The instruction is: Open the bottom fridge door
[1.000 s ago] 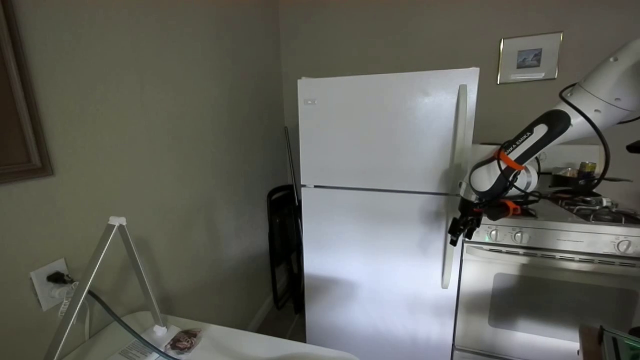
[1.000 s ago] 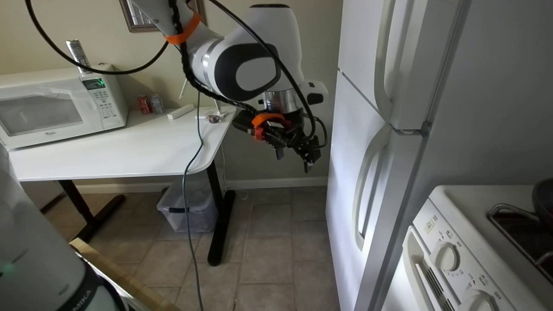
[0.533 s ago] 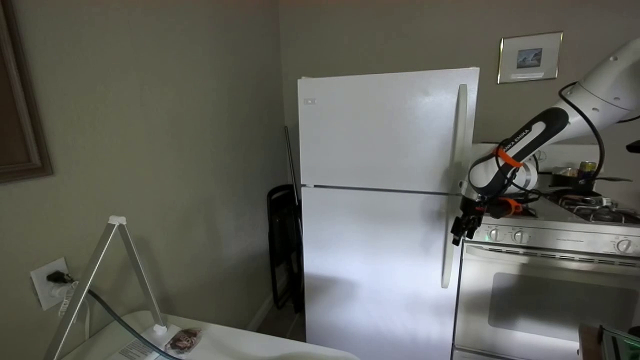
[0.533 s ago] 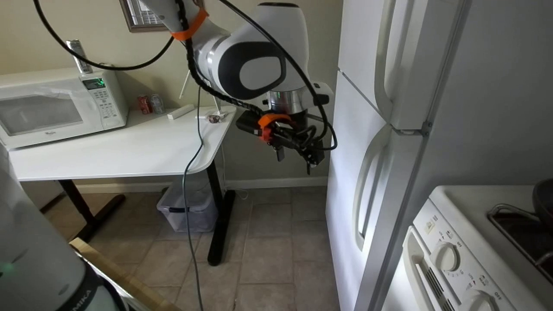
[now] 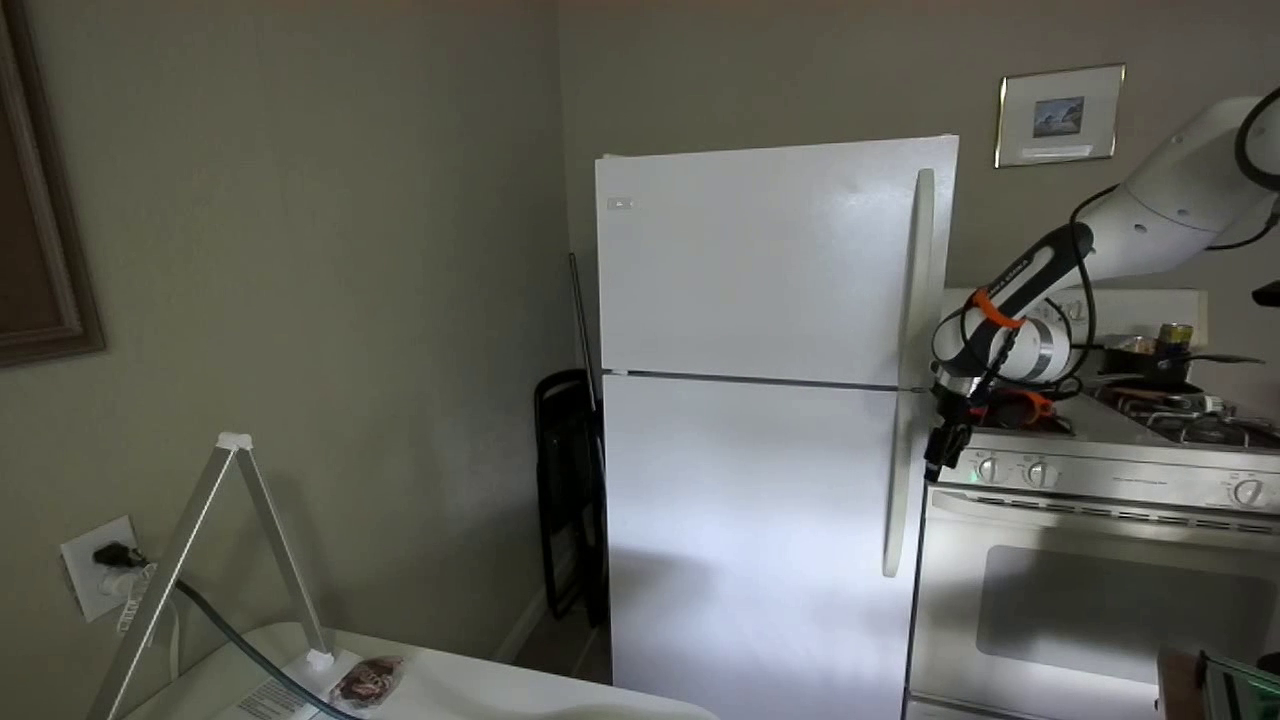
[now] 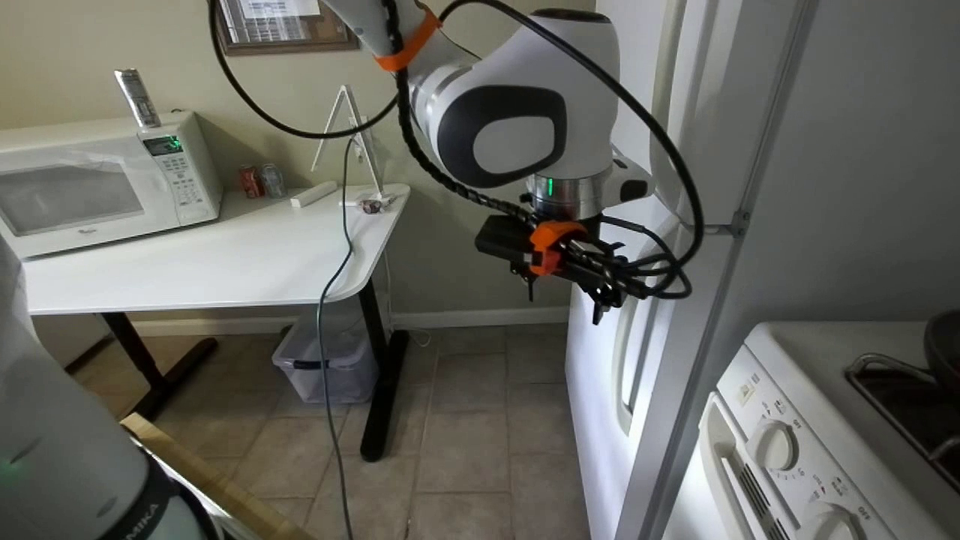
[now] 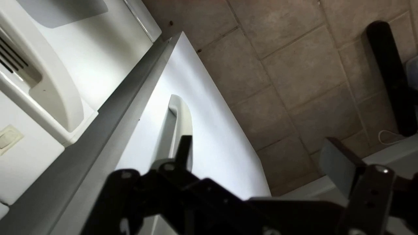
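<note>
The bottom fridge door (image 5: 750, 520) is the tall plain white panel under the freezer door, and it is shut. It also shows in the wrist view (image 7: 218, 130) and in an exterior view (image 6: 592, 405). Its long vertical white handle (image 5: 897, 520) is near the door's right edge; it also shows in the wrist view (image 7: 184, 120). My gripper (image 6: 564, 306) is open and empty, pointing down near the upper part of the handle. In the wrist view one finger of the gripper (image 7: 258, 143) overlaps the handle; I cannot tell whether it touches. The arm hides the handle's top.
The shorter white freezer door (image 5: 750, 270) with its own handle is above. The stove with its oven door (image 5: 1080, 610) stands beside the fridge. A white table (image 6: 247, 262) carries a microwave (image 6: 82, 187). A loose black cable (image 6: 697, 217) loops around the wrist.
My gripper has moved toward the fridge and its handle, rightward in both exterior views. The wrist has turned somewhat. The fridge doors have not moved.
</note>
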Motion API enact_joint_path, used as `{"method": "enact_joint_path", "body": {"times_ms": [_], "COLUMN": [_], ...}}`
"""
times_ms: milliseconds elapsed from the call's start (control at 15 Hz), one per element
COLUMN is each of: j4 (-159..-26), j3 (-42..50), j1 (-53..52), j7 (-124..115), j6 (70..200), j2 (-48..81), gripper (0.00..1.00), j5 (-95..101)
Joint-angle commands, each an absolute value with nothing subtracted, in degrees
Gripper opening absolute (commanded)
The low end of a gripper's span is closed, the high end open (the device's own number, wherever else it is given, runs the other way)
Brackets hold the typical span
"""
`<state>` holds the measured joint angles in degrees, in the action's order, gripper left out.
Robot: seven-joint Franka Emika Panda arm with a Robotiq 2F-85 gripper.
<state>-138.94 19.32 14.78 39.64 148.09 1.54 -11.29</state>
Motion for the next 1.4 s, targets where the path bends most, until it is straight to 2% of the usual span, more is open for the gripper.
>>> {"method": "enact_joint_path", "body": {"times_ms": [0,800,1067,1333], "j4": [-134.28,-125.55,-125.57,-126.57], "j3": [17.94,10.58,8.39,7.83], "j1": [17.42,25.04,26.68,27.10], "j7": [49.74,64.13,69.07,77.64], "j6": [147.36,148.91,147.50,151.49], "j2": [6.68,15.91,15.65,16.01], "gripper": [1.00,1.00,1.00,1.00], "j5": [-17.68,-33.13,-38.61,-45.22]}}
